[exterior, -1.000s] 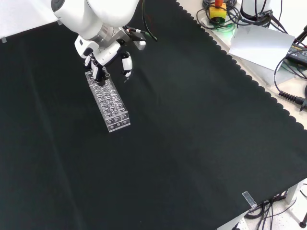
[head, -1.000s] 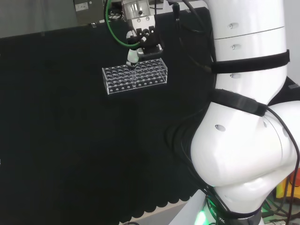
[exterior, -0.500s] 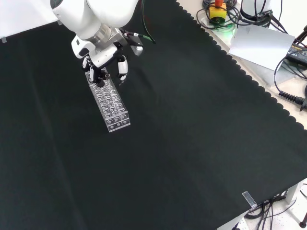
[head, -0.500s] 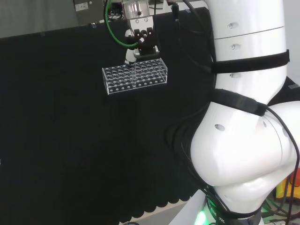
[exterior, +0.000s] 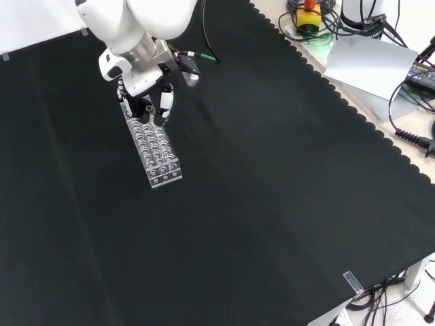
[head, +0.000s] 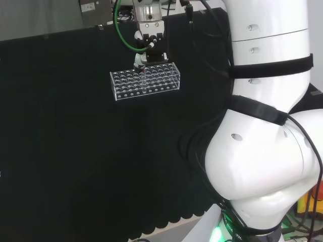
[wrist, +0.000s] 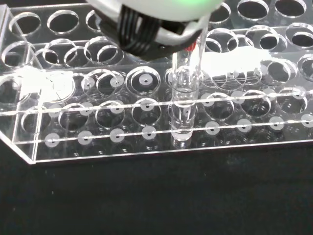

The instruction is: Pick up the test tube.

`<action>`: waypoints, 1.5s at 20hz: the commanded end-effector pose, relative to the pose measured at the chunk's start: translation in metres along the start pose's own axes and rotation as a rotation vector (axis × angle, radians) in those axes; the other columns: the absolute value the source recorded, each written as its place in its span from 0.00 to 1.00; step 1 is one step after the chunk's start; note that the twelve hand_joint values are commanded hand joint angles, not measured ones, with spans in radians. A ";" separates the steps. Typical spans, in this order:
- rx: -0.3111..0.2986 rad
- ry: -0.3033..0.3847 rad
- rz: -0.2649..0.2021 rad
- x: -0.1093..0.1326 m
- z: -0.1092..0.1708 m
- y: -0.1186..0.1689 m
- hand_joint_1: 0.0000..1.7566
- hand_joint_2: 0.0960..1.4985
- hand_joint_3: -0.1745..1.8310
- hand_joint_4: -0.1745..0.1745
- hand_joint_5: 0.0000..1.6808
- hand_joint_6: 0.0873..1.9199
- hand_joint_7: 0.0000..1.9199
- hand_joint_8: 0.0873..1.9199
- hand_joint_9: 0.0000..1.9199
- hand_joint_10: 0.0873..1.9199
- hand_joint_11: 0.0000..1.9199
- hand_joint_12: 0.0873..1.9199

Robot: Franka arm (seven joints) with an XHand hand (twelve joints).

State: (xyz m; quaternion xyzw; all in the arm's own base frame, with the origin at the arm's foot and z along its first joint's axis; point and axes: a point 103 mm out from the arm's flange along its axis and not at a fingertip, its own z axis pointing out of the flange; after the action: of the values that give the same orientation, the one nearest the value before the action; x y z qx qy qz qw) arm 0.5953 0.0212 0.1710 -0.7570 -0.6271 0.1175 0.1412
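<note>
My hand [exterior: 146,92] over the clear rack [exterior: 155,148].
My fingers seem pinched on the upright test tube [wrist: 185,98], standing in the rack.

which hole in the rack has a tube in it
In the wrist view, one hole in the clear rack holds the upright test tube, right under the hand; the holes around it look empty.

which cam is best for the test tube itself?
Wrist view: the test tube stands upright in the clear rack, close and large, with the hand at its top. In head view the tube is faint, and in front view its top rim shows between the fingers; the rack shows under the hand.
</note>
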 end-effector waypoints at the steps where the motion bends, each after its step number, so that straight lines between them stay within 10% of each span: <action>1: -0.100 0.086 0.054 -0.005 -0.008 0.001 0.81 0.40 0.37 0.00 0.79 0.22 0.75 0.24 0.69 0.19 0.52 0.57; 16: -0.101 0.215 0.067 -0.017 -0.043 -0.016 0.82 0.34 0.44 0.00 0.81 0.21 0.77 0.23 0.72 0.18 0.58 0.53; 30: -0.210 0.261 0.042 -0.035 -0.134 -0.052 0.82 0.33 0.45 0.00 0.82 0.21 0.77 0.22 0.72 0.18 0.57 0.53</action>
State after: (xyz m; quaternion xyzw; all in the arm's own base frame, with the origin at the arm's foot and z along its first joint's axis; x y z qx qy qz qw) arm 0.5940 -0.0030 0.2805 -0.7899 -0.5935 -0.0302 0.1515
